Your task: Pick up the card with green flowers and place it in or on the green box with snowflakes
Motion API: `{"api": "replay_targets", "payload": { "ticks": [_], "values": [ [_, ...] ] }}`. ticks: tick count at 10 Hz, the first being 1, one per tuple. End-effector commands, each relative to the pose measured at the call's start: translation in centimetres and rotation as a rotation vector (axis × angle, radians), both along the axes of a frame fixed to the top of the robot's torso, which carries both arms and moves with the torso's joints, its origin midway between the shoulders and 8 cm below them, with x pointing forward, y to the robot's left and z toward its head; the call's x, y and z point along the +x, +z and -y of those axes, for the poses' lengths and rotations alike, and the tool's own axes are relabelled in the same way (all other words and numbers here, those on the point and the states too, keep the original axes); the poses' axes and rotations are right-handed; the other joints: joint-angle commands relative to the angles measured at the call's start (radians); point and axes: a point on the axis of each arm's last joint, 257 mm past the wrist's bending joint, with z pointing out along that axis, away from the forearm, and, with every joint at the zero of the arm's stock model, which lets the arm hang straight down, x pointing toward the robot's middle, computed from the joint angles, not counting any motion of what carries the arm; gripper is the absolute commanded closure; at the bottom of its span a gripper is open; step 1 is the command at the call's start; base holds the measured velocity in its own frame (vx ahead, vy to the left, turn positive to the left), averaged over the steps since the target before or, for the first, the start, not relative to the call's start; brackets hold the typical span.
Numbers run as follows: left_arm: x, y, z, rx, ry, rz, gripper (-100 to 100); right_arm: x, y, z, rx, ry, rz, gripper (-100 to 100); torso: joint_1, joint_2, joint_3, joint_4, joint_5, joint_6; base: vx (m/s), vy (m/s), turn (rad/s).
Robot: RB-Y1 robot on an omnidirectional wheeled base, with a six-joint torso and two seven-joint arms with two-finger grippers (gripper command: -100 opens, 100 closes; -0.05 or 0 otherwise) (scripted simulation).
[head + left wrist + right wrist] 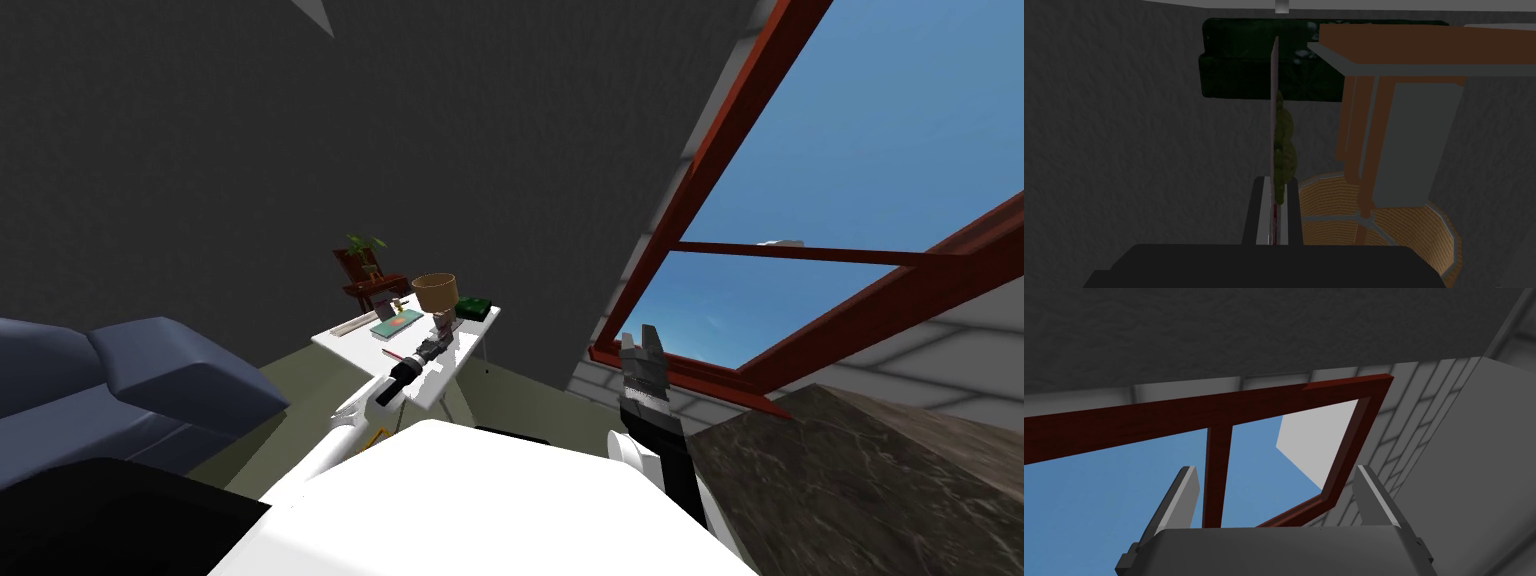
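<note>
Left gripper [1275,200] clamps card [1274,100] above table [460,362].

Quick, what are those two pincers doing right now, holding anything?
Left pincer: closed on the card with green flowers, seen edge-on.
Right pincer: open, holding nothing.

I see a home's living room. A blue sofa [150,380], a small white table [462,352], a potted plant [365,245] and a red-framed window [700,180] mark it.
</note>
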Motion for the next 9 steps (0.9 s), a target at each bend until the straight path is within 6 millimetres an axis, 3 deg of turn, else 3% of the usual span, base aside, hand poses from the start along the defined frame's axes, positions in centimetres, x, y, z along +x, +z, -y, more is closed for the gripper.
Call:
{"api": "replay_targets", "payload": {
  "ticks": [1,5,6,7,8,9],
  "values": [
    [-1.3,0.7,-0.1,-0.004,-0.016,0.008,100,0.0,0.0,0.0,0.0,0.0,0.0,0,0.0,0.0,0.0,0.0,0.0,0.0,0.107,-0.04,0.034],
    [-4.3,0.5,-0.1,-0.005,-0.029,-0.012,100,0.0,0.0,0.0,0.0,0.0,0.0,0,0.001,-0.001,0.0,0.0,0.001,0.001,0.067,-0.034,0.018],
    [-3.7,0.6,-0.2,-0.003,-0.026,-0.008,100,0.0,0.0,0.0,0.0,0.0,0.0,0,0.001,0.0,-0.001,-0.001,0.001,0.002,0.023,-0.013,0.014],
    [-3.8,0.6,-0.2,-0.003,-0.027,-0.008,0,0.0,0.0,0.0,0.0,0.0,0.0,0,0.002,0.001,0.0,0.0,0.002,0.002,0.0,0.0,0.0],
    [-3.2,2.4,-0.9,0.017,-0.043,0.015,100,0.0,0.0,0.0,0.0,0.0,0.0,0,0.003,0.002,0.001,0.0,0.002,0.002,0.002,-0.016,-0.154],
    [-2.9,3.1,-1.1,0.024,-0.048,0.022,100,0.0,0.0,0.0,0.0,0.0,0.0,0,0.003,0.002,0.001,0.001,0.001,0.004,-0.001,-0.016,-0.138]
  ]
}}
